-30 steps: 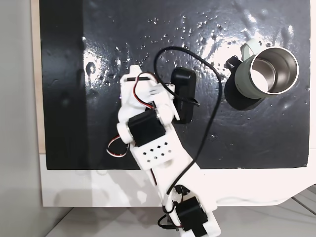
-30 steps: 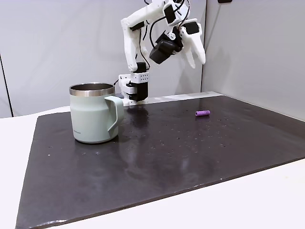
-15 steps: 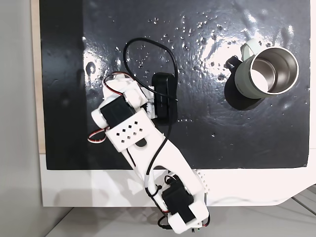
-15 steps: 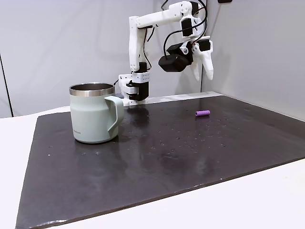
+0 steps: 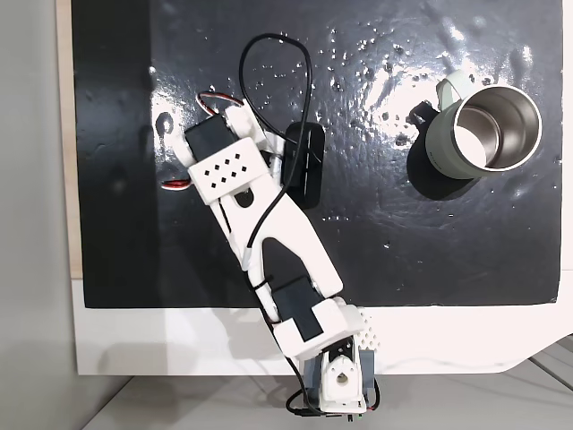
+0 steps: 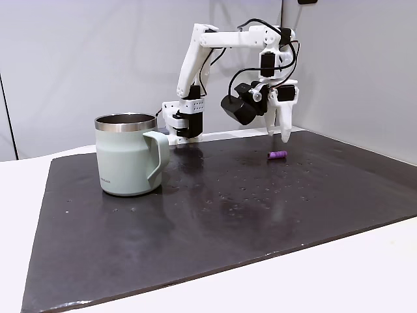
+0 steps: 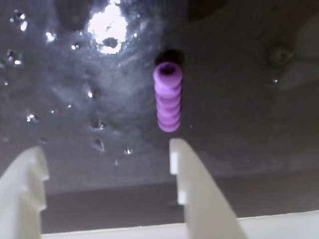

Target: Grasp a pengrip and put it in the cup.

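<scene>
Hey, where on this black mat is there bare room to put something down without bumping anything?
The front stretch of the black mat, nearer than the cup and the pengrip, is bare. So is the middle strip between those two. It is crowded at the back right in that fixed view, where the open pincer hangs just above the pengrip.

Glossy black mat point(image 6: 195, 222), smooth, speckled with bright glints. Pale sage-green mug point(image 6: 127, 163) with matt outer coat and shiny steel lining point(image 5: 501, 134). Small light-purple ridged cylinder point(image 7: 168, 97), soft and rubbery-looking, matt. White plastic arm point(image 5: 260, 210), smooth, with black plastic motor housings; pale, slightly translucent plastic gripper fingers point(image 7: 192, 184). Matt white tabletop point(image 6: 365, 274).
</scene>
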Controlling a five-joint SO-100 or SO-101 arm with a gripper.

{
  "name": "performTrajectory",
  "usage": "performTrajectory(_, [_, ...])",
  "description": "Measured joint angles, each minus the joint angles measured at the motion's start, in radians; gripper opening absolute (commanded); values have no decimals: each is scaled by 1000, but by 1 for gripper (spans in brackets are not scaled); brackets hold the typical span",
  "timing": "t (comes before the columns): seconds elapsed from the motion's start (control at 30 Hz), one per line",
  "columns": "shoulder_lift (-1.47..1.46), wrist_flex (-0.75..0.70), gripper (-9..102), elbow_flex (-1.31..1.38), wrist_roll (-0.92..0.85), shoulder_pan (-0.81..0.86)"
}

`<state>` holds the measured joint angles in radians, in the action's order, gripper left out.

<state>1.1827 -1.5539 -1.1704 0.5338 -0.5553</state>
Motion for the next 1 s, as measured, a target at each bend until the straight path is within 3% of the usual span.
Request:
performTrajectory(0.67, [-164,-15,23,12,8,-69])
performTrajectory(1.0, [-347,-67,21,276,9,-66])
